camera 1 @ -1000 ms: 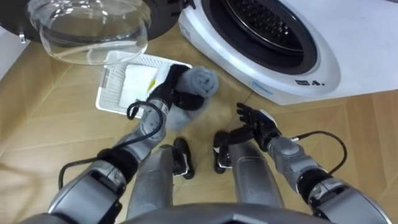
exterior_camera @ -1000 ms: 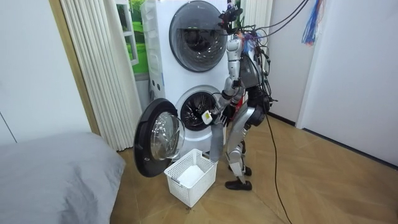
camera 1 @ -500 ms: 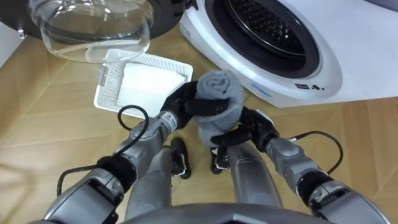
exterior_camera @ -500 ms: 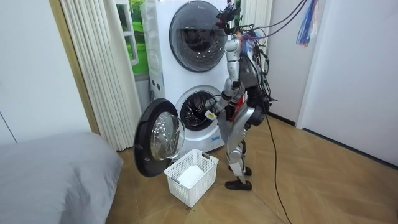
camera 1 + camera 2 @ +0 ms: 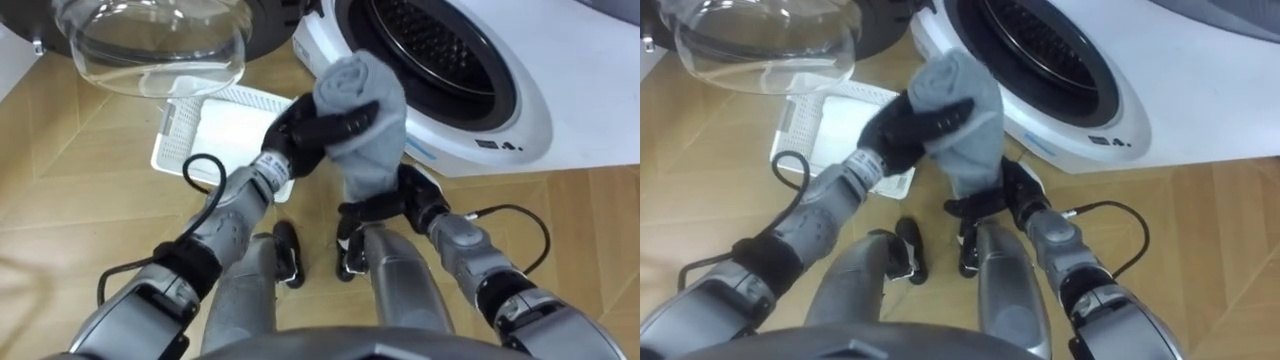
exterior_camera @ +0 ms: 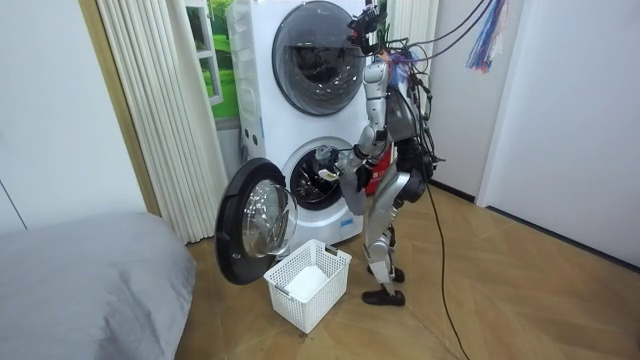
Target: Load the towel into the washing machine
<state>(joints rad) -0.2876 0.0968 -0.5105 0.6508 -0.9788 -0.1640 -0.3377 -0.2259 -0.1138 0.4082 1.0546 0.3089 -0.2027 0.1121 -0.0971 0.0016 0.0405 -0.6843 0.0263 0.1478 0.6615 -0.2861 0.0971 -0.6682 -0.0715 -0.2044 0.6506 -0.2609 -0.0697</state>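
The towel (image 5: 362, 100) is higher now, my left hand (image 5: 305, 130) curled round it; its hanging tail may snag the washing machine (image 5: 530, 115) rim.

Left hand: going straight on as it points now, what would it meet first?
Holding the towel, the left hand would likely meet the washing machine's front rim below the drum opening; depth unclear.

White mesh basket (image 5: 170, 140) sat on the wood-plank floor (image 5: 70, 215) (something white lay inside it). Grey-covered bed (image 6: 80, 270) at the room view's left; pale pleated curtain (image 6: 150, 100) hung behind it; plain white wall (image 6: 570, 120) opposite.
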